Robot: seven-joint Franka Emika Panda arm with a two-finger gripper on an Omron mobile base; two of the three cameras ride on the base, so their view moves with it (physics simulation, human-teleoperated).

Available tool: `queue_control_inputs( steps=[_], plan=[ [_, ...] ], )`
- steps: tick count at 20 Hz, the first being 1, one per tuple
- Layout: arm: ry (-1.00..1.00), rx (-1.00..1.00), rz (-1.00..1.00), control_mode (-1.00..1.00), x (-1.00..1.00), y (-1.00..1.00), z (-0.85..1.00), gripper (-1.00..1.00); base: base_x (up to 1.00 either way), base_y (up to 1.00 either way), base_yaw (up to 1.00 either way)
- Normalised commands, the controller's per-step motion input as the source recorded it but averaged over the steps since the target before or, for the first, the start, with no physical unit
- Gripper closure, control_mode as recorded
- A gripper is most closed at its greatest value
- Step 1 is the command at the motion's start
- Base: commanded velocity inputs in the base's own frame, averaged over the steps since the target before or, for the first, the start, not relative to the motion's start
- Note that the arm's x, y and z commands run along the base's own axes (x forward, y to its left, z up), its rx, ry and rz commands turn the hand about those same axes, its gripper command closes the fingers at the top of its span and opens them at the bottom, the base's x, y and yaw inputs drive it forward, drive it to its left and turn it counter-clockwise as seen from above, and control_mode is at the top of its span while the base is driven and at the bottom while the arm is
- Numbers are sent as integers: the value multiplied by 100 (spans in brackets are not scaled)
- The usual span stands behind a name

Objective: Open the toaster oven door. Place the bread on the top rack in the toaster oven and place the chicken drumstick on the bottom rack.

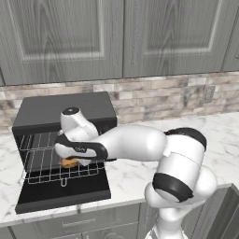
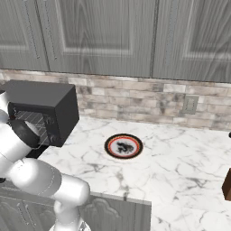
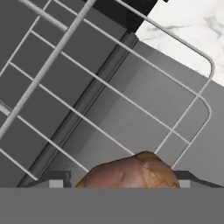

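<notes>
The toaster oven [image 1: 65, 109] stands at the left of the counter. Its door [image 1: 65, 192] lies folded down flat. A silver wire rack [image 1: 56, 175] is pulled out over the door. My gripper [image 1: 71, 159] hangs just above that rack, shut on the chicken drumstick [image 1: 70, 163]. In the hand view the lumpy orange-brown drumstick [image 3: 131, 173] fills the gap between the fingertips [image 3: 57, 183], with the rack wires [image 3: 131, 100] and the door behind it. A second rack [image 1: 39, 140] sits higher inside the oven. The bread is out of view.
A round red-rimmed plate [image 2: 123, 146] lies on the marble counter [image 2: 180, 158] to the right of the oven [image 2: 43, 97]. A brown object [image 2: 227, 185] shows at the right edge. A brick backsplash and grey cabinets stand behind.
</notes>
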Motion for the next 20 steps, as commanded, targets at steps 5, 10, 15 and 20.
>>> queue_control_inputs(
  steps=[5,10,15,20],
  plan=[
    [-9,0,-6,-100,3,26,-29,100,0,0,0],
    [-12,0,-6,-100,5,19,-15,100,0,0,0],
    [-5,0,-1,-100,-10,15,-29,100,0,0,0],
    [0,0,0,-100,-23,-1,-32,-100,0,0,0]
  ],
)
